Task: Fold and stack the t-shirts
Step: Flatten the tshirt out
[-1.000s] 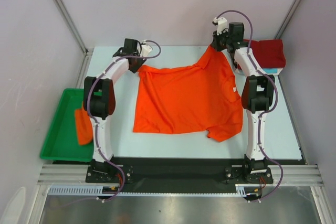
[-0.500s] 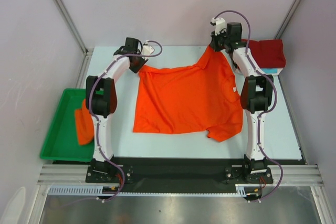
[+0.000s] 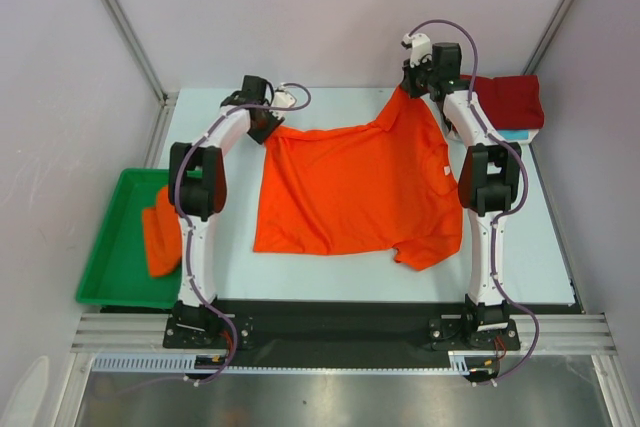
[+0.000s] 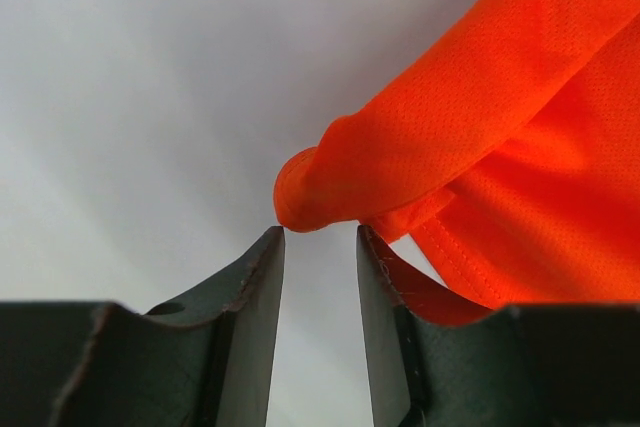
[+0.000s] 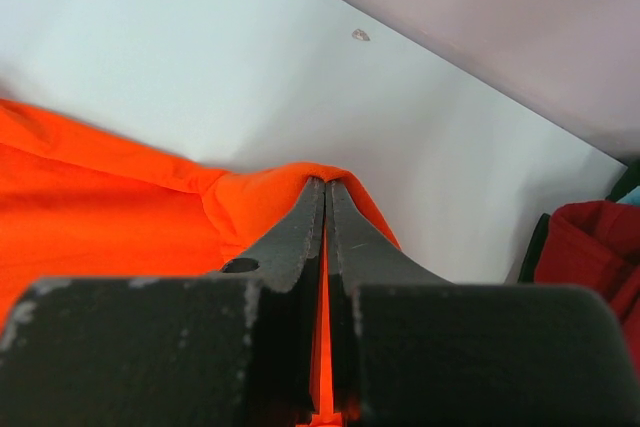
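Observation:
A bright orange t-shirt (image 3: 350,187) lies spread flat in the middle of the table. Its far right corner is lifted and pinched in my right gripper (image 3: 411,90), whose jaws are shut on the orange cloth (image 5: 250,207) in the right wrist view. My left gripper (image 3: 268,123) is at the shirt's far left corner. In the left wrist view it (image 4: 320,232) stands open, with the rolled orange corner (image 4: 310,192) just past its fingertips and nothing between them. A folded dark red t-shirt (image 3: 510,99) rests on a light turquoise one (image 3: 516,134) at the far right.
A green tray (image 3: 110,257) hangs off the table's left side with another orange shirt (image 3: 160,239) in it. Grey walls close in the back and both sides. The dark red pile also shows at the right edge of the right wrist view (image 5: 590,247).
My left gripper has edged to the right, closer to the shirt's far left corner. The right gripper and the shirt have barely moved.

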You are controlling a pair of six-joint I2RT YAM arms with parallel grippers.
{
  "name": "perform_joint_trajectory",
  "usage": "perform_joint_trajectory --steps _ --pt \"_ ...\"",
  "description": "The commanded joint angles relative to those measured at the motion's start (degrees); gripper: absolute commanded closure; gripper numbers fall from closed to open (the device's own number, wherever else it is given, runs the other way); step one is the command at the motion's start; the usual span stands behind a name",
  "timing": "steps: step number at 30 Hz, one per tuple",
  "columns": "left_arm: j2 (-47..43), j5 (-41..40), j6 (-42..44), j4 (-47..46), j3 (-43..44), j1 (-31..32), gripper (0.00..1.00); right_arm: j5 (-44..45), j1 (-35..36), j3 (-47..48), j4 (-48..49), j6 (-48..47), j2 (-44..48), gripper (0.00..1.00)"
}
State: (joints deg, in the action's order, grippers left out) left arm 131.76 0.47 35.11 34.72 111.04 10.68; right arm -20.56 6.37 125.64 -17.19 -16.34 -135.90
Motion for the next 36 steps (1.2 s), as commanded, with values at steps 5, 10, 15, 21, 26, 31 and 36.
perform_joint_trajectory --steps 5,10,15,21,26,31,36 --pt "4.46 0.94 0.83 1.67 7.60 -0.04 0.62 1.04 0.31 1.80 2.69 -0.45 0.72 1.00" --pt "5.43 -0.12 0.39 0.79 9.63 -0.04 0.62 1.40 0.40 1.62 2.69 -0.54 0.81 1.00" --pt "5.70 -1.88 0.39 -0.27 9.63 -0.04 0.62 1.48 0.40 1.71 2.78 -0.62 0.72 1.00" --pt "6.13 -1.79 -0.13 -0.27 9.98 -0.04 0.68 1.66 0.57 1.71 2.86 -0.62 0.54 1.00" --pt "6.40 -1.61 -0.31 -0.53 10.07 -0.04 0.73 1.66 0.84 1.62 2.95 -0.62 0.54 1.00" --pt "5.53 -1.00 -0.13 -0.62 9.46 0.40 0.54 1.75 0.92 1.71 2.86 -0.71 0.63 1.00" --pt "5.70 1.02 0.22 -0.79 9.45 0.75 0.61 1.92 1.01 1.36 2.78 -0.80 0.89 1.00"
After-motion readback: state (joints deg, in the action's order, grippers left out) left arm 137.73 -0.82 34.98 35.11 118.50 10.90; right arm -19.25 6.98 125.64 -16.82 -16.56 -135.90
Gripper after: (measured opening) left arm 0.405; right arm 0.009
